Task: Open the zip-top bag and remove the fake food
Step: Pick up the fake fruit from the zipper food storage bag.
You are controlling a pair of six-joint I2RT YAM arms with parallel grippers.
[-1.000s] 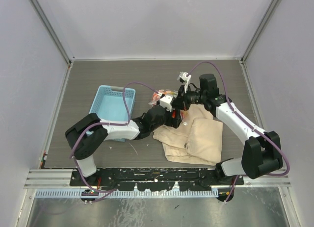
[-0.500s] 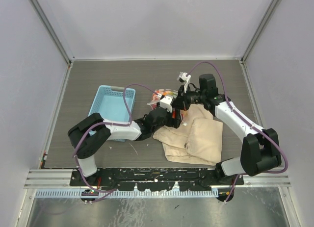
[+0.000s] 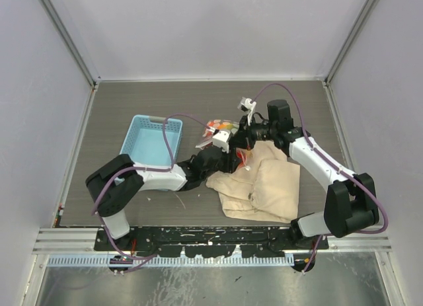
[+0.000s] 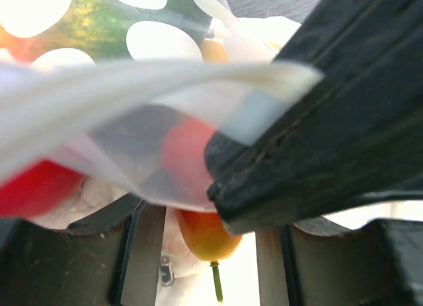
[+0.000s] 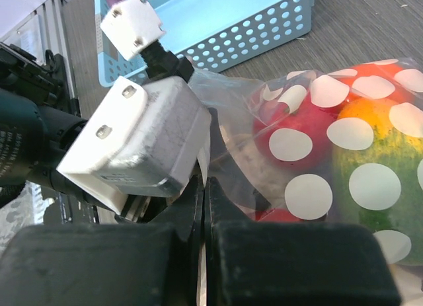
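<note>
- The zip-top bag (image 5: pixel 330 141), clear with white oval spots, hangs just above the table (image 3: pixel 198 98) between my two arms. It sits beside the light blue basket (image 3: pixel 149 144) and over the edge of the beige cloth bag (image 3: pixel 264 180).
- The fake food (image 5: pixel 291 121) is mostly inside: red, orange and green pieces press against the film.
- My right gripper (image 5: pixel 205 187) is pressed fully closed on a fold of the bag's film near its mouth.
- My left gripper (image 3: pixel 230 151) has its fingers on either side of a red-orange piece that sticks out past the film's edge. I cannot tell whether it has clamped.
- Risk: the left fingers may catch the film along with the piece, so pulling only stretches the mouth.
- Risk: the film is thin and slick, so a hard pull could slide it out of my right grip and drop the bag.
- Risk: if the mouth opens wider, the round pieces could spill and roll across the table or under the cloth bag.
</note>
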